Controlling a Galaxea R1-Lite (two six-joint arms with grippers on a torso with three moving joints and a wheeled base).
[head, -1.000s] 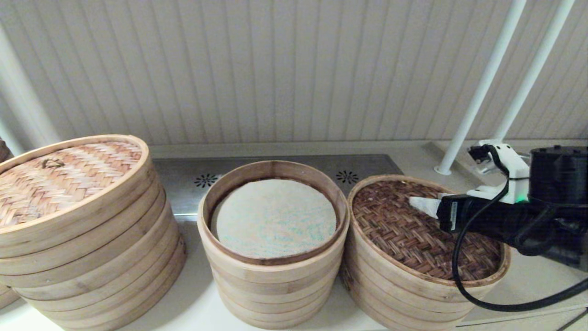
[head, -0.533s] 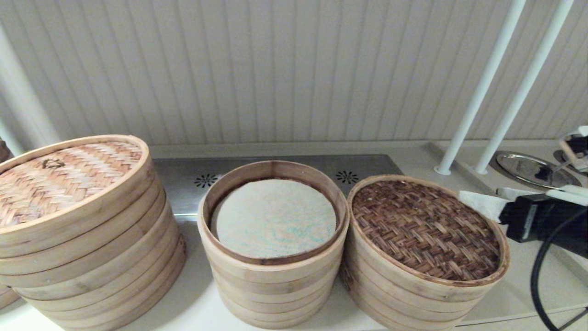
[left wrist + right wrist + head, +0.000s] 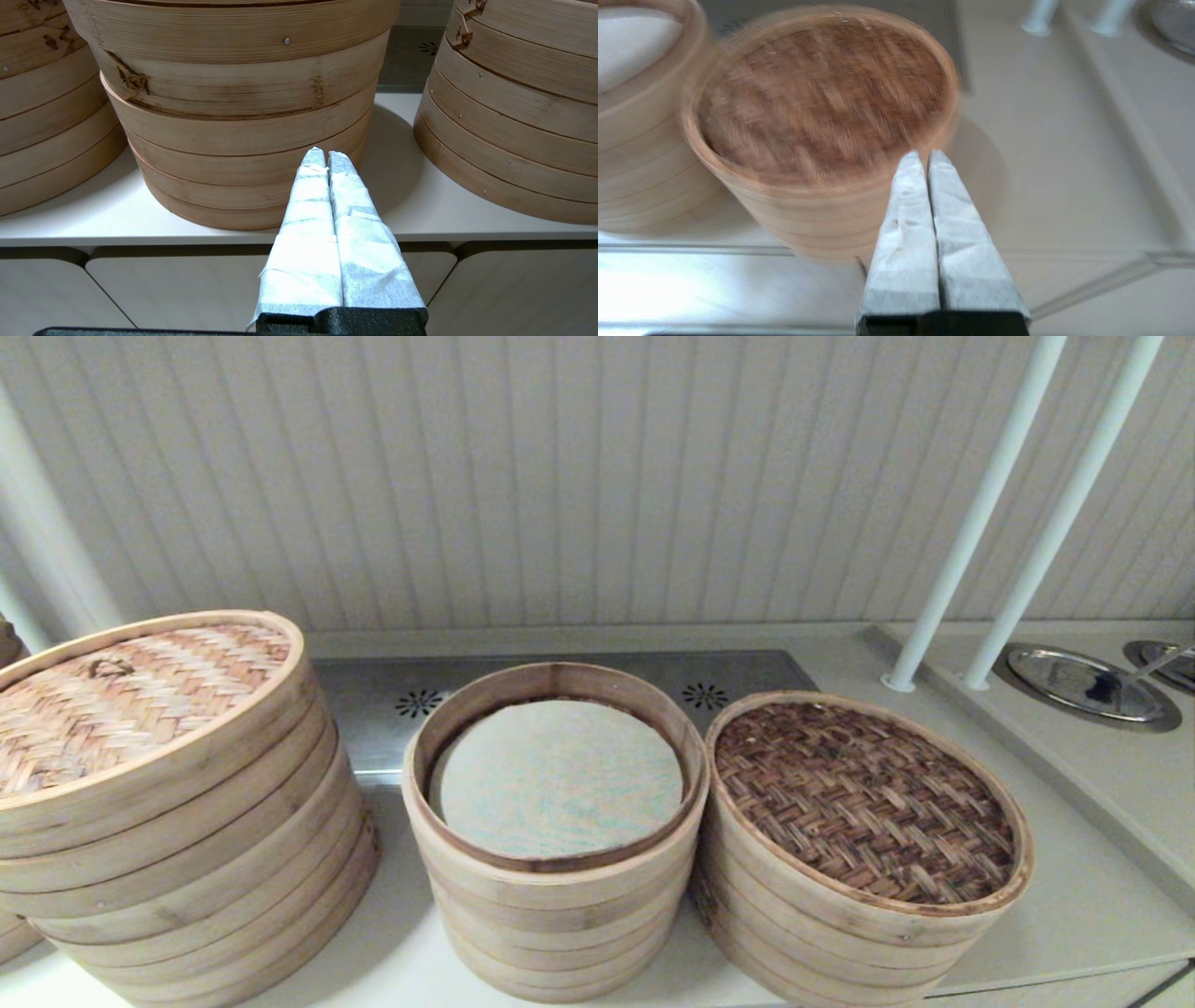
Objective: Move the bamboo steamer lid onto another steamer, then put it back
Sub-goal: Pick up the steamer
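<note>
The bamboo steamer lid (image 3: pixel 864 803), dark brown herringbone weave, lies on the low tilted stack (image 3: pixel 840 943) at the right, covering that stack's liner. The right wrist view also shows the bamboo steamer lid (image 3: pixel 822 98), blurred. My right gripper (image 3: pixel 924 156) is shut and empty, drawn back off the lid's front right side above the counter; it is out of the head view. My left gripper (image 3: pixel 326 156) is shut and empty, parked low before the counter's front edge, facing the biggest stack (image 3: pixel 243 116).
The taller pale steamer (image 3: pixel 551 905) in the middle stands uncovered with its whitish speckled liner (image 3: pixel 560 779) showing. The biggest stack (image 3: pixel 168 859) with a tan lid (image 3: pixel 121 695) is at the left. Two white poles (image 3: pixel 971 523) and a metal dish (image 3: pixel 1083 683) stand at the back right.
My right arm has pulled away from over the dark lid, moving right and toward the front until it left the head view. The lid stays on the right stack.
</note>
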